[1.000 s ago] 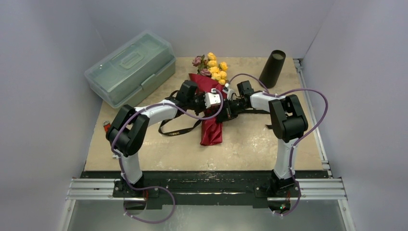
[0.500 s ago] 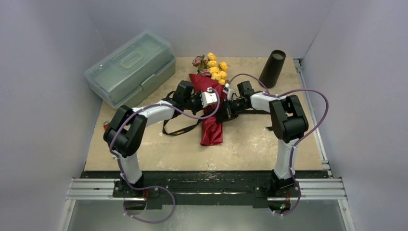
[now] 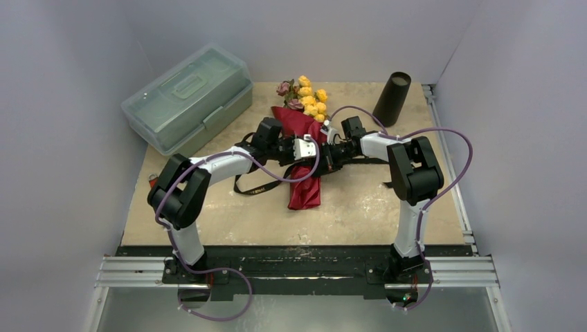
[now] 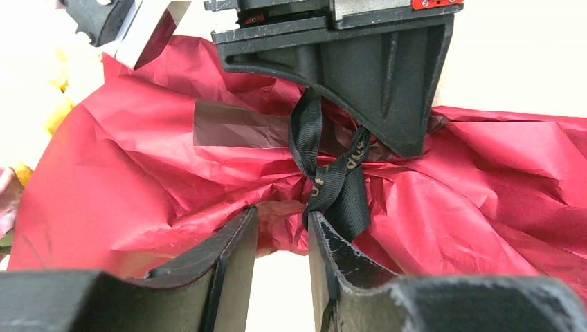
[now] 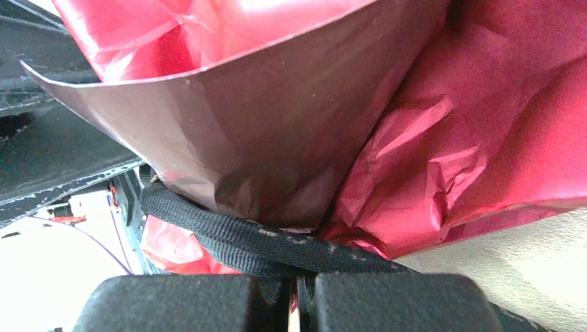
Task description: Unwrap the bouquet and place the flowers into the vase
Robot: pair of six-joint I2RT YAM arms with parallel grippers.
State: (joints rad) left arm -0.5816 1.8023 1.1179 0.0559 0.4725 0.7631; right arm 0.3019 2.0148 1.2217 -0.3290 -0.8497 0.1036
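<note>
Left gripper (image 4: 282,217): our jaws stand a little apart, holding nothing, right beside the black ribbon (image 4: 332,187).
Right gripper (image 5: 294,285): shut tight on the ribbon.
Bouquet (image 3: 304,188): lies flat, mid table (image 3: 387,207), paper not off yet.
Worry: if we tug hard, the tie may pull tighter, or the paper may rip.
Flowers (image 3: 308,97): a slide could squash them.
Vase (image 3: 392,98): far back right; well apart.

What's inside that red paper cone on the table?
Yellow and pink flowers poke out of the paper's far end. Whatever lies further in is covered by the wrap.
</note>
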